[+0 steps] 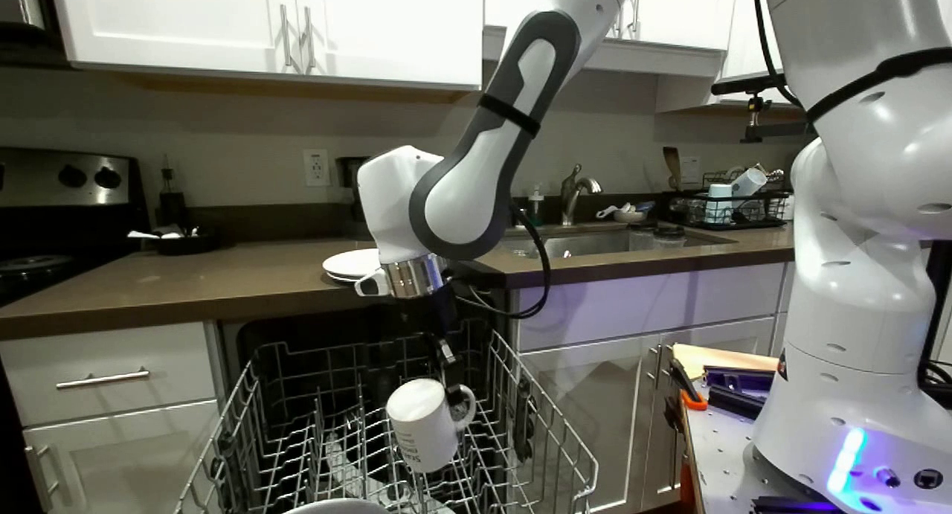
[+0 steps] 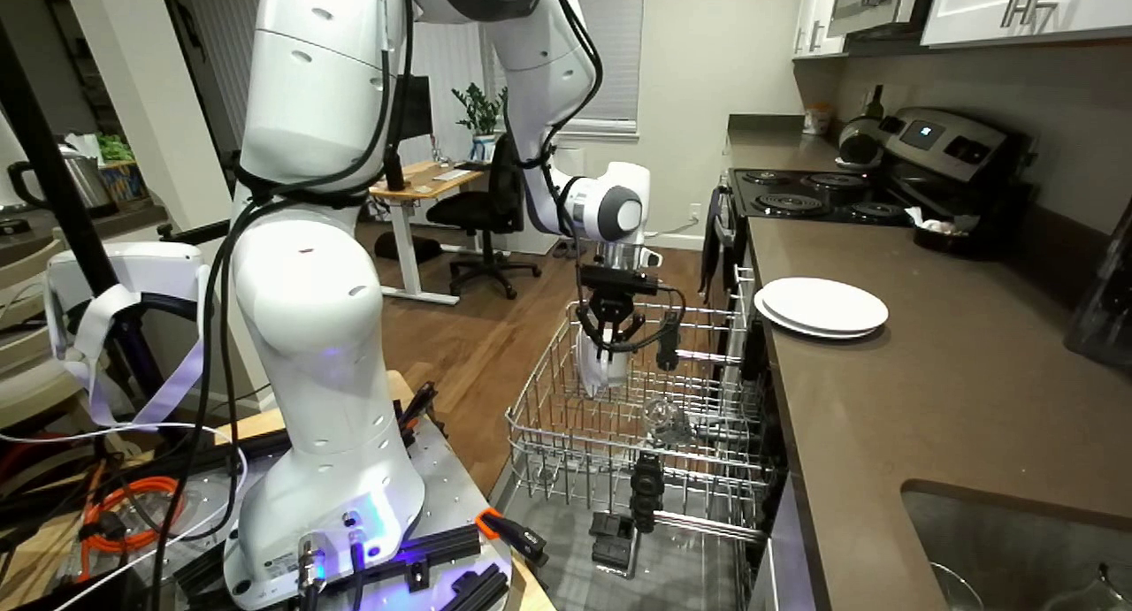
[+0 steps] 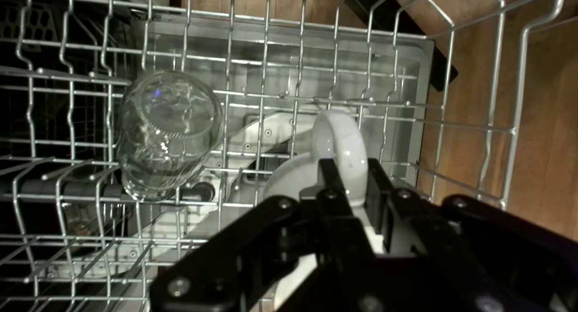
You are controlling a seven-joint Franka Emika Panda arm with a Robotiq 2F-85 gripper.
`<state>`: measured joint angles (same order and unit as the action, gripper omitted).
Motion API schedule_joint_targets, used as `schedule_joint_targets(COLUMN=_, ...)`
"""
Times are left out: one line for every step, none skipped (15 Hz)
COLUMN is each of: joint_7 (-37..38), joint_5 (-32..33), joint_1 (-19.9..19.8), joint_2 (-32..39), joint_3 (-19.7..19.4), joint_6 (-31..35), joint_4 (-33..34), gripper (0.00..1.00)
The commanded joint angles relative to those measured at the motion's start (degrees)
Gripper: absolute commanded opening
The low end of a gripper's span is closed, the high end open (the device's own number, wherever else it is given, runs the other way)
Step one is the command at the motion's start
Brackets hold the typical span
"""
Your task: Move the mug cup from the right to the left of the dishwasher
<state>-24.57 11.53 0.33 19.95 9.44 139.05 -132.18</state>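
Observation:
The white mug cup hangs tilted at the rack's middle in an exterior view [image 1: 420,434]. It also shows in an exterior view [image 2: 591,363] and in the wrist view [image 3: 291,179]. Dark lettering shows on its side. My gripper is shut on its loop handle, one finger on each side, in the wrist view [image 3: 351,165]. The gripper also shows in both exterior views [image 1: 448,387] [image 2: 610,341]. The dishwasher's grey wire rack [image 1: 547,401] [image 2: 619,447] is pulled out beneath. I cannot tell whether the mug touches the tines.
A clear glass jar [image 3: 171,122] [image 2: 665,421] lies in the rack. A white dish [image 1: 338,506] shows at the rack's near edge. White plates [image 2: 822,306] stand on the brown counter [image 2: 937,372] beside the rack. Rack side wires [image 3: 515,130] rise around the mug.

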Motion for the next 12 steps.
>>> schedule_joint_targets(joint_7=0.8, joint_5=-1.3, joint_1=0.7, joint_2=1.4, joint_3=-0.6, joint_6=1.9, joint_4=4.0, gripper=0.09)
schedule_joint_targets(joint_7=1.0, joint_5=-1.1, joint_1=0.9, joint_2=2.2, joint_3=-0.7, joint_6=2.4, joint_4=5.1, gripper=0.09)
schedule_joint_targets(joint_7=1.1, joint_5=-1.1, joint_1=1.0, joint_2=3.7, joint_3=-0.7, joint_6=2.4, joint_4=7.3, gripper=0.09)
schedule_joint_targets(joint_7=1.1, joint_5=-1.0, joint_1=1.0, joint_2=4.9, joint_3=-0.8, joint_6=2.5, joint_4=9.0, gripper=0.09)
schedule_joint_targets(joint_7=1.4, joint_5=-1.0, joint_1=1.1, joint_2=6.2, joint_3=-0.8, joint_6=2.5, joint_4=11.0, gripper=0.09)
schedule_joint_targets(joint_7=1.5, joint_5=-1.2, joint_1=1.1, joint_2=7.5, joint_3=-0.8, joint_6=2.5, joint_4=12.8, gripper=0.09)
schedule_joint_targets(joint_7=1.8, joint_5=-1.4, joint_1=1.1, joint_2=8.9, joint_3=-0.8, joint_6=2.6, joint_4=14.8, gripper=0.09)
schedule_joint_targets(joint_7=2.3, joint_5=-1.5, joint_1=1.2, joint_2=10.3, joint_3=-0.9, joint_6=2.7, joint_4=16.7, gripper=0.09)
schedule_joint_targets(joint_7=2.4, joint_5=-1.9, joint_1=1.0, joint_2=11.6, joint_3=-0.8, joint_6=2.6, joint_4=18.7, gripper=0.09)
schedule_joint_targets(joint_7=3.0, joint_5=-2.0, joint_1=1.0, joint_2=12.9, joint_3=-1.0, joint_6=2.5, joint_4=20.5, gripper=0.09)
schedule_joint_targets(joint_7=3.2, joint_5=-2.3, joint_1=1.0, joint_2=14.3, joint_3=-1.1, joint_6=2.4, joint_4=22.3, gripper=0.09)
schedule_joint_targets(joint_7=3.8, joint_5=-2.3, joint_1=1.1, joint_2=15.4, joint_3=-1.3, joint_6=2.5, joint_4=23.8, gripper=0.09)
